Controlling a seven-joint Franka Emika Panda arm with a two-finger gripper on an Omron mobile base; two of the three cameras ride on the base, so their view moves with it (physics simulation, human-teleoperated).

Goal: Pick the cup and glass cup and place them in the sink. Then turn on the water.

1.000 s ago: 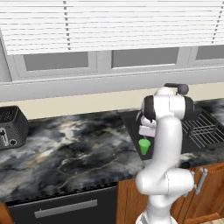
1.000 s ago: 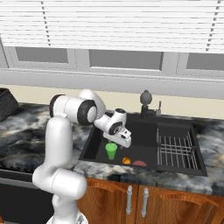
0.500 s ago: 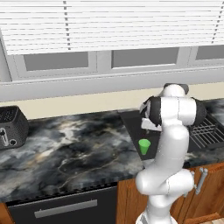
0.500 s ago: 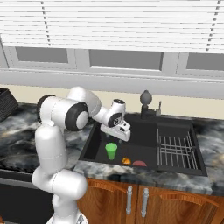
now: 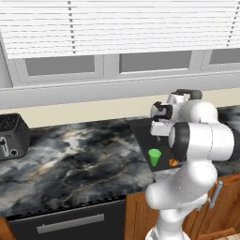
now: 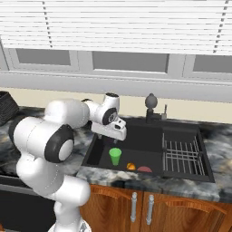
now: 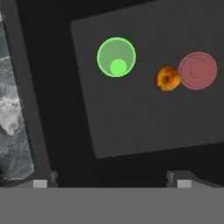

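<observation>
Open pincer (image 7: 113,177) above sink (image 7: 131,127)

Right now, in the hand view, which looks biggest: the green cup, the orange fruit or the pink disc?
1. The green cup and the pink disc look about alike, so I won't rank them.
2. The orange fruit is clearly smallest.

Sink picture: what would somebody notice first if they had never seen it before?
Probably the bright green cup standing upright on the floor of the black sink, since it pops against the dark. Next to it lie a small orange fruit and a flat reddish round thing. The big white robot arm leans over the basin with its claw open above the cup, holding nothing.
</observation>
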